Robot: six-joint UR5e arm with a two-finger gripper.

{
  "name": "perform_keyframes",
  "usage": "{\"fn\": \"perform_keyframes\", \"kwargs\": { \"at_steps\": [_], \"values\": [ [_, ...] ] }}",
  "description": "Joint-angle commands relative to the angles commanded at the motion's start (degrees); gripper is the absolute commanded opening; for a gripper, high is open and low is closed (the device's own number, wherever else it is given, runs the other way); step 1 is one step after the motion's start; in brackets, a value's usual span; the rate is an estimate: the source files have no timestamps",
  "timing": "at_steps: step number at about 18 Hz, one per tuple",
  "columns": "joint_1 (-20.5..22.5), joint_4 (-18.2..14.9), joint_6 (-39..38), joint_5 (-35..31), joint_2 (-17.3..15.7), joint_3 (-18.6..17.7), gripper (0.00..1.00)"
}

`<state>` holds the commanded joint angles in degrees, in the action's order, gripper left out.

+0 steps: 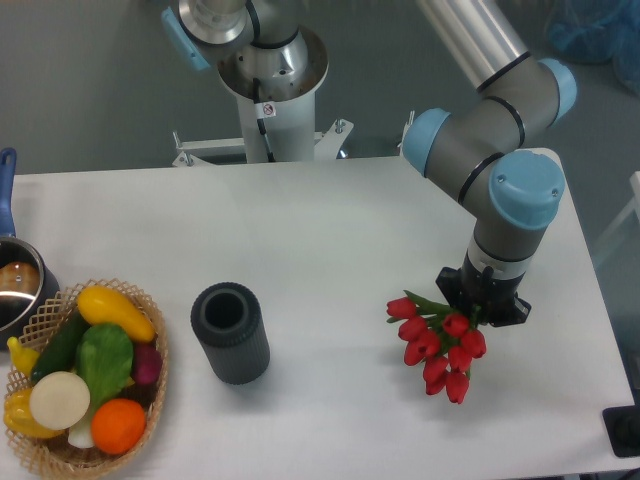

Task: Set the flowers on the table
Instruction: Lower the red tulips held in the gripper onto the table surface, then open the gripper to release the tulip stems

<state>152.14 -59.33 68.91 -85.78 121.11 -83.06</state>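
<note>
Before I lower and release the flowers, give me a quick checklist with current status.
1. Flowers under the gripper: ok, stems run up beneath it.
2. Jaws closed on the stems: cannot tell, the wrist hides them.
3. Flowers touching the table: cannot tell from this overhead view.
4. Bare table below the blooms: ok.
5. Apart from the dark cylinder: ok, a wide gap to its right.
6. Apart from the basket: ok, it sits at the far left edge.
</note>
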Motion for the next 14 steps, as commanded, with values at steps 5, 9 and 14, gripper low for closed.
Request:
{"fn": "perform_keyframes", "kwargs": {
  "at_steps": [5, 9, 14],
  "values": [
    [-0.3, 1.9, 0.3, -0.4, 0.1, -2.7, 0.22],
    [-0.2, 2.1, 0.4, -0.4, 0.0, -3.2, 0.43],
    [-0.2, 2.0, 0.2, -0.4, -0.1, -3.2, 0.86]
  ]
}}
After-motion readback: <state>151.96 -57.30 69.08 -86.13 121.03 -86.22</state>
